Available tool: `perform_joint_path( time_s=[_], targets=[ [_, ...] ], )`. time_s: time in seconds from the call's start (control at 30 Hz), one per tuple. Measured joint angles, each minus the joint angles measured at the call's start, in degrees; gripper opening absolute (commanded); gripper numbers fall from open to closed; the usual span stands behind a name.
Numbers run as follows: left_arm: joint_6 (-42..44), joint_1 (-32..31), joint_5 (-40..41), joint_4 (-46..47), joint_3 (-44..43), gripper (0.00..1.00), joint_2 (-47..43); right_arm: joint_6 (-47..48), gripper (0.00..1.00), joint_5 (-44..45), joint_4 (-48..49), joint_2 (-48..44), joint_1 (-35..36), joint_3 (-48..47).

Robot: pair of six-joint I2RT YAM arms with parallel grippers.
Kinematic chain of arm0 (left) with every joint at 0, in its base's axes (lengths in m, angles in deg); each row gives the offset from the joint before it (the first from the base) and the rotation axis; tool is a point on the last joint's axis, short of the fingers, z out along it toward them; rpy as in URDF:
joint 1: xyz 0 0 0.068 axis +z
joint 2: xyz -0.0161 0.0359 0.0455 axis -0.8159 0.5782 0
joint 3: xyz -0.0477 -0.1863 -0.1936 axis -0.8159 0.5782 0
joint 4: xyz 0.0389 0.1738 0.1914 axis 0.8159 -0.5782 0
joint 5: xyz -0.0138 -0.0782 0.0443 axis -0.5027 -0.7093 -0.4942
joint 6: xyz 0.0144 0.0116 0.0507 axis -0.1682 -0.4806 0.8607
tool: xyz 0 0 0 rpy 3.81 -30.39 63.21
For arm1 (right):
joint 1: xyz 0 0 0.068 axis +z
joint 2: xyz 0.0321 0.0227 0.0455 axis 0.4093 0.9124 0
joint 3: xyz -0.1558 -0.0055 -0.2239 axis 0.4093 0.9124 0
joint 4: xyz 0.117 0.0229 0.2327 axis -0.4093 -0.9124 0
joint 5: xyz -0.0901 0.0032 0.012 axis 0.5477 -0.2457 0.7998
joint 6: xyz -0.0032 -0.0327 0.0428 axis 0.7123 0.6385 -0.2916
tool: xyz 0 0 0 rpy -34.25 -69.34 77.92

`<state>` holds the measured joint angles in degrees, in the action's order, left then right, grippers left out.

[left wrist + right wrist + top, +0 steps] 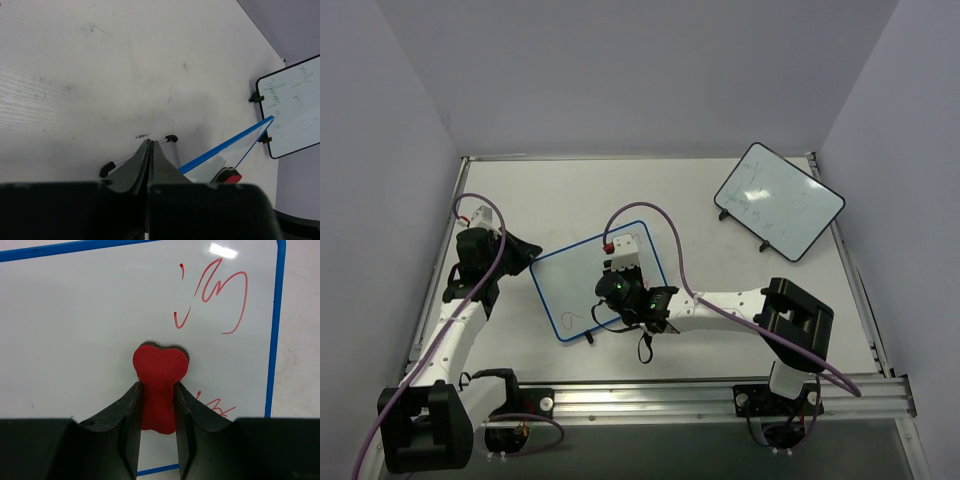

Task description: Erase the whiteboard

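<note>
The whiteboard (570, 285) with a blue rim lies tilted on the table's middle, and red scribbles (215, 295) sit near one corner. My right gripper (157, 386) is shut on a red eraser (160, 370) whose head rests against the white surface (75, 315), just below the scribbles. From above, the right gripper (620, 290) hangs over the board's right half. At the board's left edge, my left gripper (525, 252) is shut and empty. Its closed tips (150, 142) point at the board's black-footed stand (171, 138), beside the blue rim (225, 147).
A second, black-rimmed whiteboard (778, 200) with faint marks lies at the back right, also seen in the left wrist view (295, 105). Grey walls enclose the table. A metal rail (700, 395) with the arm bases runs along the near edge.
</note>
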<state>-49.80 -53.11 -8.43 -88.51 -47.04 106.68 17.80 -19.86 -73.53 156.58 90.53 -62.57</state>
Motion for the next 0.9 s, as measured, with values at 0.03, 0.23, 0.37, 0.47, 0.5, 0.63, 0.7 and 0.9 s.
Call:
perform_joint_path(
  time_s=[0.03,0.23,0.37,0.47,0.5,0.63,0.7,0.9],
  targets=[
    [0.0,0.0,0.0,0.0,0.0,0.02,0.0,0.0,0.00,0.0,0.0,0.0,0.1,0.0],
    [0.0,0.0,0.0,0.0,0.0,0.02,0.0,0.5,0.00,1.4,-0.5,2.0,2.5,-2.2],
    [0.0,0.0,0.0,0.0,0.0,0.02,0.0,0.7,0.00,1.5,-0.4,4.6,5.5,-4.6],
    [0.0,0.0,0.0,0.0,0.0,0.02,0.0,0.7,0.00,1.5,-0.4,5.8,6.9,-5.2],
    [0.0,0.0,0.0,0.0,0.0,0.02,0.0,0.7,0.00,1.5,-0.4,5.9,7.1,-5.2],
    [0.0,0.0,0.0,0.0,0.0,0.02,0.0,0.3,0.00,1.4,-0.1,5.9,6.9,-4.9],
    [0.0,0.0,0.0,0.0,0.0,0.02,0.0,-0.1,0.00,0.8,0.8,5.1,6.5,-3.8],
    [0.0,0.0,0.0,0.0,0.0,0.02,0.0,-1.7,0.00,0.2,1.1,0.1,2.7,2.3]
  ],
)
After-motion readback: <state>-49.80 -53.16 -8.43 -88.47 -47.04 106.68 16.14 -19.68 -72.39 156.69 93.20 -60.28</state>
